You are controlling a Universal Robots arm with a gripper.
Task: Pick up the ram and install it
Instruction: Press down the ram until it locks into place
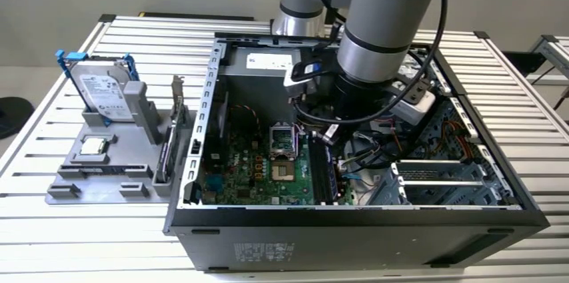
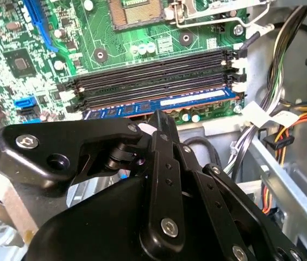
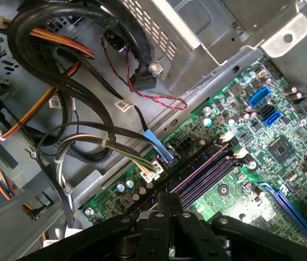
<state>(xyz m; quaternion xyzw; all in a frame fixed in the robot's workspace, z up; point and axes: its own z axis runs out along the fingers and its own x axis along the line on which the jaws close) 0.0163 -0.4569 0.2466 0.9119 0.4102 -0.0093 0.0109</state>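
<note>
The ram (image 2: 196,101) is a blue stick with a pale label strip. It stands on edge in the outermost of the black memory slots (image 2: 153,79), with a line of orange contacts showing along its lower edge. My gripper (image 2: 157,116) is down inside the open computer case (image 1: 356,220) with its black fingers closed together at the ram's upper edge. In the first wrist view the gripper (image 3: 169,198) sits over the slot row (image 3: 207,174). In the exterior view the arm covers most of the gripper (image 1: 321,138) above the motherboard (image 1: 258,170).
A grey holder (image 1: 106,176) on the exterior view's left carries a hard drive (image 1: 102,93), a silver CPU chip (image 1: 96,146) and an upright expansion card (image 1: 178,130). Cable bundles (image 3: 61,136) and a drive cage (image 1: 440,176) crowd the case beside the slots. The CPU socket (image 2: 134,11) lies just beyond them.
</note>
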